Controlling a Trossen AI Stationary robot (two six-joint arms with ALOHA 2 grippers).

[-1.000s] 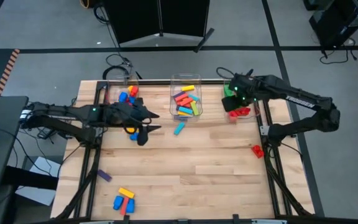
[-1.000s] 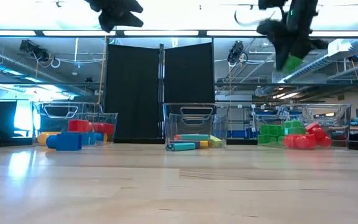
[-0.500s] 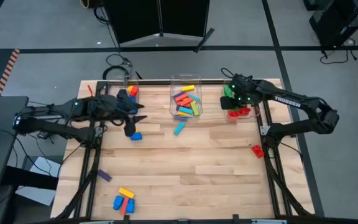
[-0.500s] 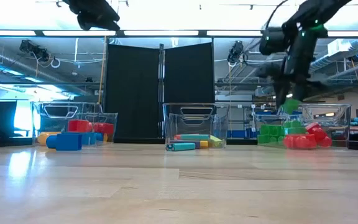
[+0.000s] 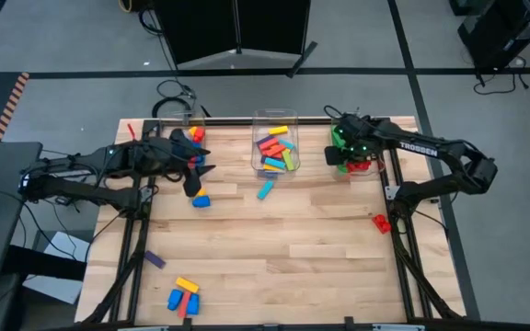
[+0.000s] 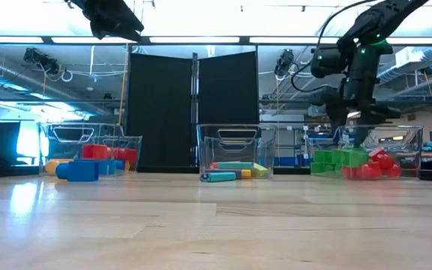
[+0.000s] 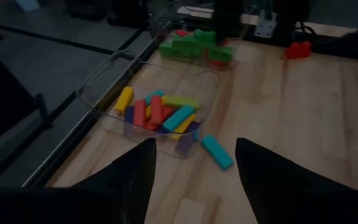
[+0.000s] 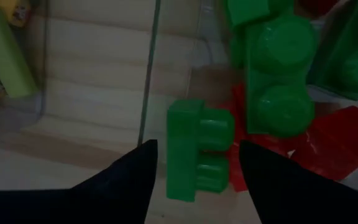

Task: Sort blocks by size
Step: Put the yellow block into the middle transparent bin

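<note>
Right gripper [image 5: 340, 147] low over clear plastic bin at right rear [image 6: 415, 135], jaws apart, gripping nothing; small green plastic brick [image 8: 197, 149] lies in the bin just below its fingers, beside chunky green and red bricks [image 6: 351, 163]. Left gripper [image 5: 201, 165] hangs high near left bin [image 6: 66, 135], jaws apart, empty. Middle clear bin [image 7: 114, 65] holds long bricks [image 7: 157, 112]; cyan long brick [image 7: 217, 152] on wooden table [image 5: 320, 248] just beside it. Loose blue-yellow brick pair [image 5: 200, 199] lies below left gripper; more bricks at front-left corner [image 5: 183, 294].
</note>
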